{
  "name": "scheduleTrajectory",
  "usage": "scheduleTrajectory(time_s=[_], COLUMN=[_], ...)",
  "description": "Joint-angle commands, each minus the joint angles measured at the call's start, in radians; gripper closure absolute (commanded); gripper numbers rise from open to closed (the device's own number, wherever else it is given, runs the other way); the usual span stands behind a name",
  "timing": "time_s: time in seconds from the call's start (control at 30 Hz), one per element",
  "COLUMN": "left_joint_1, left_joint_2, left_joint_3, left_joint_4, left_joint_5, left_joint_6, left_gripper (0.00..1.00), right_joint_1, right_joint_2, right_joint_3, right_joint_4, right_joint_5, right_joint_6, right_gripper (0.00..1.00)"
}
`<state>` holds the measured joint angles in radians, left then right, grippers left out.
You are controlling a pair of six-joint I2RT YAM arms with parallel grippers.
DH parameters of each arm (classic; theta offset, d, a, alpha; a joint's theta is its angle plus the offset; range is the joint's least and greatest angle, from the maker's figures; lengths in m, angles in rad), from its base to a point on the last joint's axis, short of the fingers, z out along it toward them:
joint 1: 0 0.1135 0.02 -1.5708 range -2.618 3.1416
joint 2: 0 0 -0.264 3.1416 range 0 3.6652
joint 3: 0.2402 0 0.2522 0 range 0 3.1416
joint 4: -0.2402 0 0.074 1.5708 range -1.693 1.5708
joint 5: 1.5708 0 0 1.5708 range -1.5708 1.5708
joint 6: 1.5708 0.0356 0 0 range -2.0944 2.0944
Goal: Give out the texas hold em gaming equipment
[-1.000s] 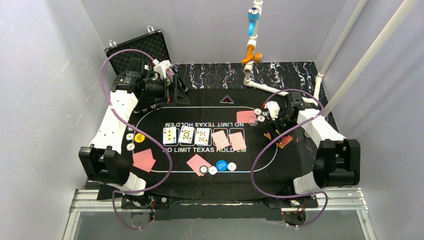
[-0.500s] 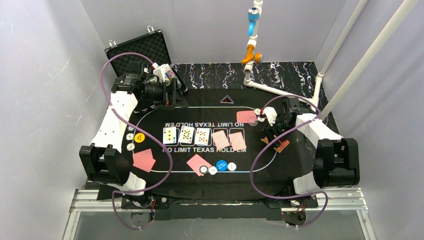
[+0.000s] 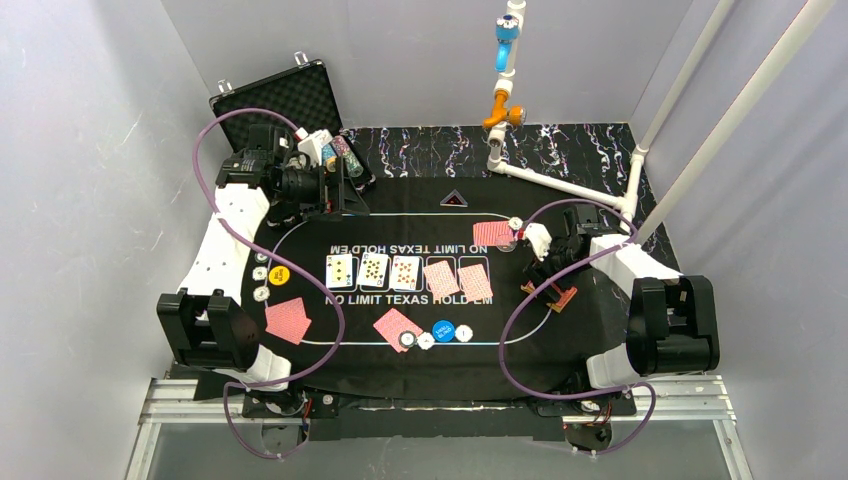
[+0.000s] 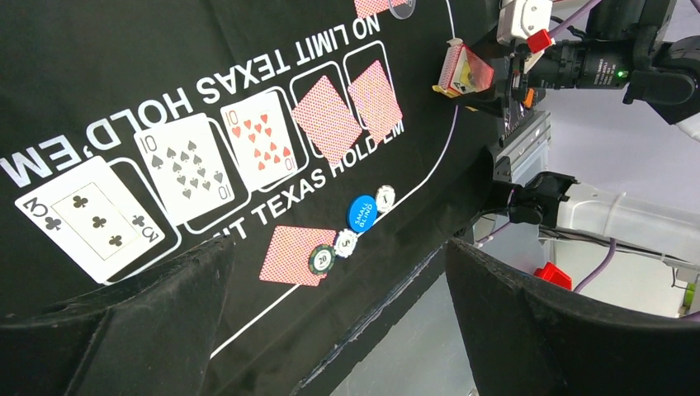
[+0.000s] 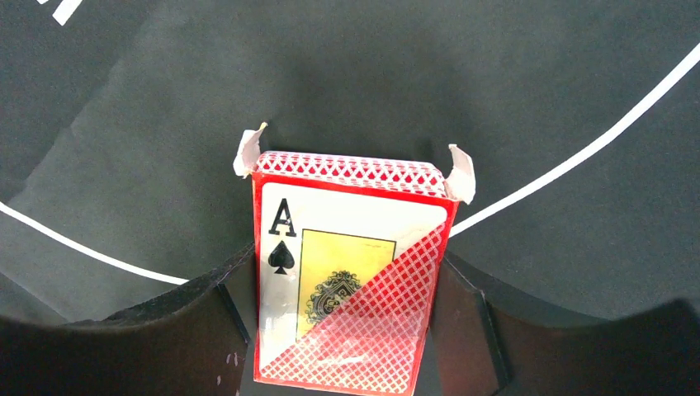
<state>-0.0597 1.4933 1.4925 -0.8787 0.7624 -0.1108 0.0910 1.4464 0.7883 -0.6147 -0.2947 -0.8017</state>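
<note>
Nearest on the black mat (image 3: 400, 355): red-backed cards (image 3: 397, 328) with a round blue button (image 3: 443, 331) just beside them. The right claw (image 5: 347, 330) is clamped on the glossy deck (image 5: 351, 272), flaps open (ace of spades showing), over the mat's right side. Far left, the left claw (image 3: 345, 193) gapes wide, empty, near the foam-lined case (image 3: 290, 95). Striped chip stacks (image 3: 337, 152) stand at its edge.

You're looking into a booth where plain grey walls (image 3: 90, 120) are enclosing a black marbled tabletop (image 3: 560, 150). White pipes (image 3: 731, 110) are slanting over its far right corner, and an aluminium rail (image 3: 180, 398) is running along its near edge.
</note>
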Motion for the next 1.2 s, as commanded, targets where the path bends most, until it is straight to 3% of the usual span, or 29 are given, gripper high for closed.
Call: scheduleTrajectory(time_s=[0.0,0.13,0.17,0.9,1.17], left_joint_1=[0.013,0.017,0.019,0.042,0.058], left_joint_2=[-0.015,-0.007,-0.003,-0.014,-0.019], left_joint_3=[0.028,0.04,0.044,0.093,0.095], left_joint_4=[-0.038,-0.045,-0.05,-0.047,-0.062], left_joint_5=[0.009,0.001,0.002,-0.017,-0.001], left_joint_6=[0.034,0.047,0.051,0.066,0.086], left_gripper=[0.02,0.02,0.02,0.02,0.02], right_joint_1=[-0.004,-0.004,-0.004,0.004,0.075], right_joint_2=[-0.041,-0.055,-0.058,-0.161,-0.158], right_joint_3=[0.009,0.032,0.039,0.324,0.42], right_joint_4=[0.013,-0.016,-0.025,-0.162,-0.143], right_joint_5=[-0.025,-0.041,-0.045,-0.158,-0.181], right_joint_6=[-0.017,-0.013,-0.01,0.11,0.152], right_gripper=[0.25,0.03,0.02,0.02,0.02])
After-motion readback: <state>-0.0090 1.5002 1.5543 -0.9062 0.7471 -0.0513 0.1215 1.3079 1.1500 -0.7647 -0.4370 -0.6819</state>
